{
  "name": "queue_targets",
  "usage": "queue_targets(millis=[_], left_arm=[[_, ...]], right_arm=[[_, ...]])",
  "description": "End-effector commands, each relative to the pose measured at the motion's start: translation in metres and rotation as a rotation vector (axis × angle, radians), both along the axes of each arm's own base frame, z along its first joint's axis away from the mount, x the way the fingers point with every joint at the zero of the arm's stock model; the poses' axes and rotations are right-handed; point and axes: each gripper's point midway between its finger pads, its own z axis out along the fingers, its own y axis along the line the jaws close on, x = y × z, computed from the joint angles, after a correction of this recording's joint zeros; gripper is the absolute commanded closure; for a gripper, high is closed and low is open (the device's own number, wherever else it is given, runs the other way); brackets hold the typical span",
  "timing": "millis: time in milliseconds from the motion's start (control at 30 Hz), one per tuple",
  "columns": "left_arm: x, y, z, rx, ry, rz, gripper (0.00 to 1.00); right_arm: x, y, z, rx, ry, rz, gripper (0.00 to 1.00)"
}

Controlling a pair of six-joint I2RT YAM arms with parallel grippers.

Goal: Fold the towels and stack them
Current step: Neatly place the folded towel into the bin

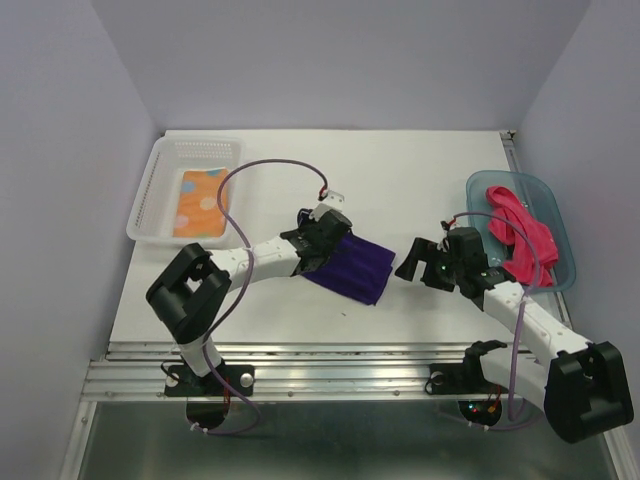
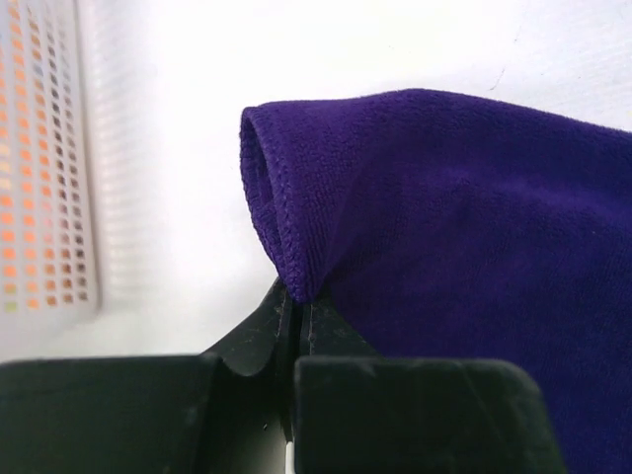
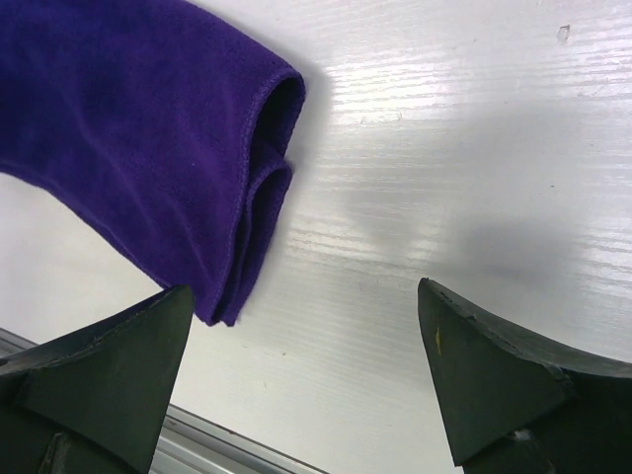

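Purple towel [image 1: 352, 268] pinched in left fingers [image 2: 249, 342], right fingers [image 3: 109, 370] spread wide, hovering beside

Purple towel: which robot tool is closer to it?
Left. The left tool is pinching the purple towel at its edge; the right tool is open beside it, not touching.

This looks like a robotics lab test cell: a white worktop [image 1: 400, 170] is boxed in on three sides by plain pale lilac walls [image 1: 340, 60], an aluminium rail [image 1: 330, 372] runs along its near edge, and a left arm [image 1: 262, 258] and right arm [image 1: 520, 305] are bolted there, with purple cables [image 1: 265, 163] looping above them
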Motion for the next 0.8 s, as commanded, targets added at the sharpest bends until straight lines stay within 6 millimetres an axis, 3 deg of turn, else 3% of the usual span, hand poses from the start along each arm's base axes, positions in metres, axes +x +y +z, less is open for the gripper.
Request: queue_targets(millis=[0, 133, 300, 400, 633, 733, 767], left_arm=[[0.027, -0.006, 0.029, 0.244, -0.123, -0.23, 1.0], [0.037, -0.031, 0.053, 0.303, -0.158, -0.434, 1.0], [0.044, -0.038, 0.079, 0.463, -0.198, -0.595, 1.0], [0.051, -0.059, 0.096, 0.477, -0.246, -0.696, 1.0], [0.057, -0.079, 0.087, 0.635, -0.265, -0.908, 1.0], [0.051, -0.083, 0.083, 0.641, -0.253, -1.013, 1.0], [0.048, -0.074, 0.084, 0.645, -0.234, -1.042, 1.0]], right_arm=[[0.011, 0.006, 0.021, 0.032, -0.082, 0.023, 0.0], [0.012, 0.003, 0.02, 0.019, -0.08, 0.009, 0.0], [0.011, 0.0, 0.016, 0.007, -0.073, -0.005, 0.0], [0.012, -0.006, 0.013, -0.02, -0.063, -0.031, 0.0], [0.009, -0.025, 0.004, -0.09, -0.027, -0.128, 0.0], [0.007, -0.032, 0.005, -0.109, -0.032, -0.172, 0.0], [0.007, -0.035, 0.006, -0.116, -0.033, -0.189, 0.0]])
